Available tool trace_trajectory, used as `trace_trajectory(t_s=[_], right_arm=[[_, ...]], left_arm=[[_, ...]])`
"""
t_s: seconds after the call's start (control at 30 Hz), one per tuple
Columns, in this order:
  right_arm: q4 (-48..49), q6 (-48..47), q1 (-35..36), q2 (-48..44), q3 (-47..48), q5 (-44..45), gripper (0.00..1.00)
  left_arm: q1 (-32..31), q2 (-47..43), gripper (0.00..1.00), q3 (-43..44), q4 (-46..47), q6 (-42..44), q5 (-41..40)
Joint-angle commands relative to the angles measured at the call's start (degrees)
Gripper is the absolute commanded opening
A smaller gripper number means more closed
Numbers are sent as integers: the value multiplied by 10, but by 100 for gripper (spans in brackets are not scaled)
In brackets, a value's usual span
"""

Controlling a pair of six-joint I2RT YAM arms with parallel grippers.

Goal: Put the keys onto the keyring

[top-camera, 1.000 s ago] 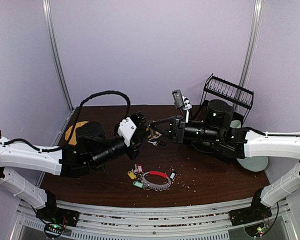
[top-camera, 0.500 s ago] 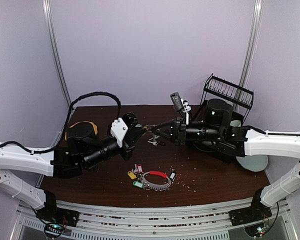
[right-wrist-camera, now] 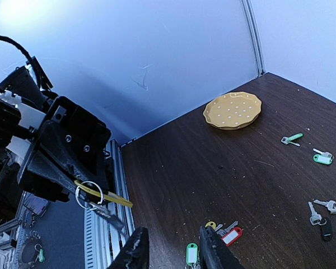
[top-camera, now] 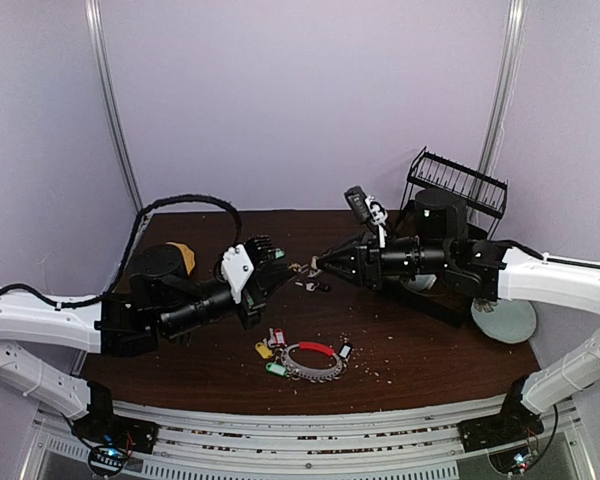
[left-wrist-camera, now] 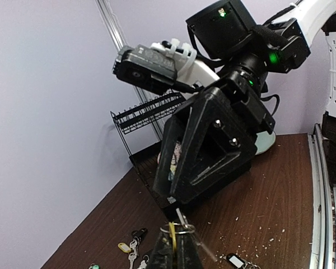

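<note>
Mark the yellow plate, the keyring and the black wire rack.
yellow plate (right-wrist-camera: 233, 110), right wrist view, middle of its dotted face.
keyring (top-camera: 318, 348), top external view, its red arc.
black wire rack (top-camera: 458, 182), top external view, its upper wires.

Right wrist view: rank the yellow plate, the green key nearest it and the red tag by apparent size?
1. yellow plate
2. green key and red tag look alike; the tag is nearer the camera, so unranked.

One keyring (top-camera: 317, 348), one yellow plate (right-wrist-camera: 233, 110), one wire rack (top-camera: 458, 182), roughly ten keys (right-wrist-camera: 291, 138)
</note>
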Motion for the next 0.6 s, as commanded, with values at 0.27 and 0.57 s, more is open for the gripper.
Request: trace_trajectory(t_s=[0.27, 0.57], right_arm=[[36, -149, 75, -103, -37, 28, 26], [-72, -225, 71, -124, 12, 31, 17]], left_arm=[[0, 32, 0, 93, -58, -151, -15], [34, 91, 0, 247, -327, -332, 163]])
